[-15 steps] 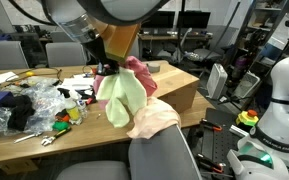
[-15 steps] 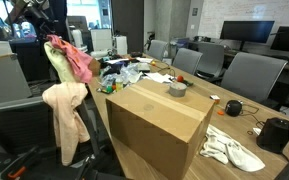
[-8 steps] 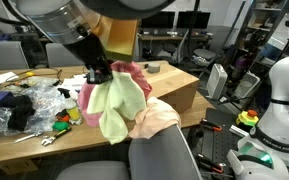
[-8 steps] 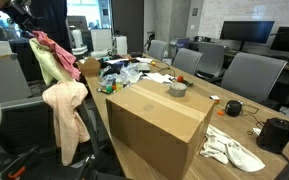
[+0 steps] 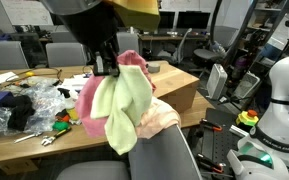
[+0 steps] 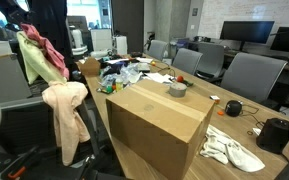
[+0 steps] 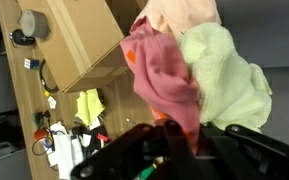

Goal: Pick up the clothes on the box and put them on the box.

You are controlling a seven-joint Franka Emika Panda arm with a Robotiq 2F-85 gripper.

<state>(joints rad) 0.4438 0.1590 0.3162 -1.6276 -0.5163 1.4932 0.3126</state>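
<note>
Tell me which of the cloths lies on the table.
The white cloth, beside the cardboard box. The pink cloth and green cloth hang from the pincer, and the peach one hangs over a chair.

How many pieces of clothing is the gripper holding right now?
2: a pink cloth and a pale green cloth, both hanging from the gripper; folds may hide more.

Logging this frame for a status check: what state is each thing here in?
gripper, shut on both hanging clothes, raised.
pink cloth, pinched, hanging in the air.
green cloth, pinched too, hanging loose.
peach garment, draped over a chair back.
cardboard box, closed, upright, no clothes on it.
tape roll, lying flat on the box top.
white cloth, crumpled on the table.
</note>
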